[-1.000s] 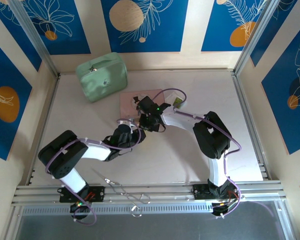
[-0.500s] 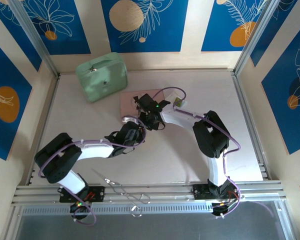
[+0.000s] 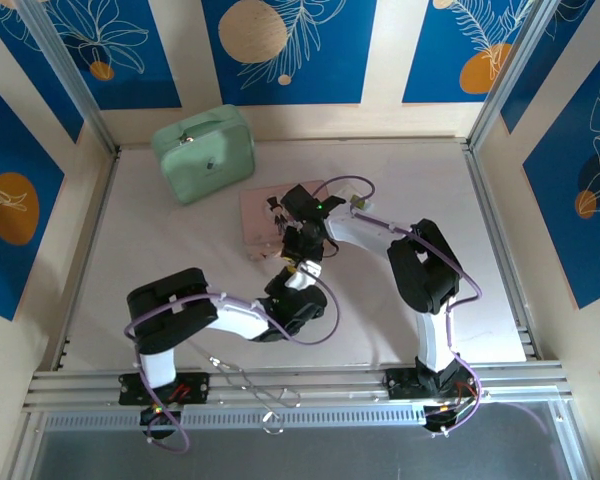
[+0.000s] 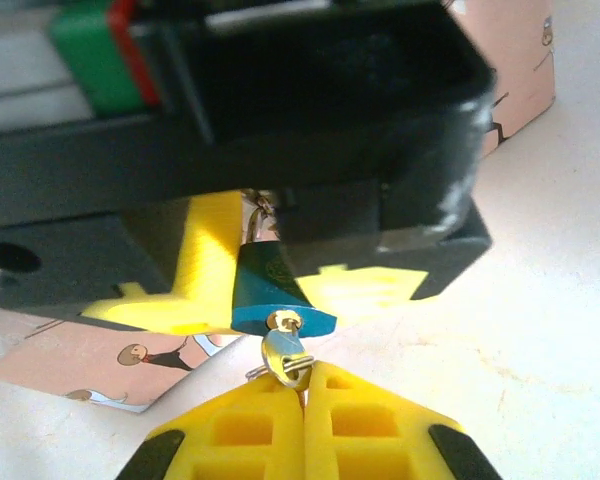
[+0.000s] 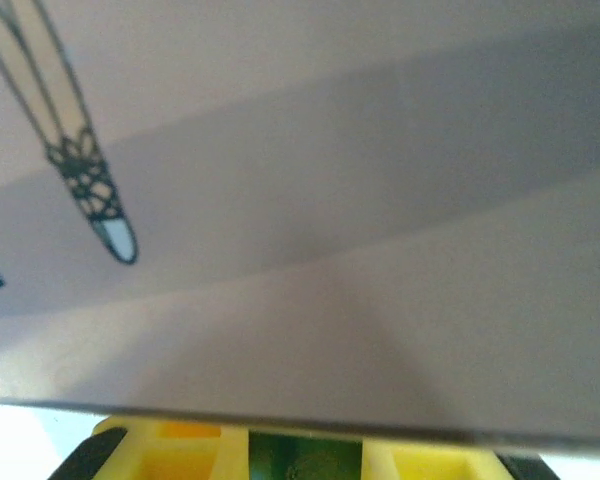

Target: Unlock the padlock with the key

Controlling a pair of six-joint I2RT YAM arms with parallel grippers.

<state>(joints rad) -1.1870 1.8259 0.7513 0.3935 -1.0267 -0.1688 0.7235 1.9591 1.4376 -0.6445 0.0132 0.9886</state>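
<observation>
Top external view: a mint-green case [image 3: 204,152] sits closed at 11 o'clock on the table [image 3: 480,250], so its contents are hidden. A flat pink tin [image 3: 262,213] lies near the middle, also closed, and a small olive-green block [image 3: 358,205] rests at its 3 o'clock. The right gripper [image 3: 302,246] hangs over the tin's 5 o'clock corner, and the left gripper [image 3: 298,266] reaches up to it from 6 o'clock, tip to tip.

Left wrist view: the left gripper [image 4: 305,388] has its yellow fingers pressed together on the key [image 4: 283,352], whose blade enters the underside of the padlock [image 4: 268,288]. The padlock's blue body hangs at the centre, held between the yellow fingers [image 4: 208,265] of the right gripper [image 4: 290,285], with the thin shackle rising at 12 o'clock into its black housing. The tin [image 4: 520,60] lies behind on the table.

Right wrist view: the tin's printed pink surface [image 5: 330,200] is close and blurred. At 6 o'clock the right gripper [image 5: 285,455] pinches a dark green-blue piece.
</observation>
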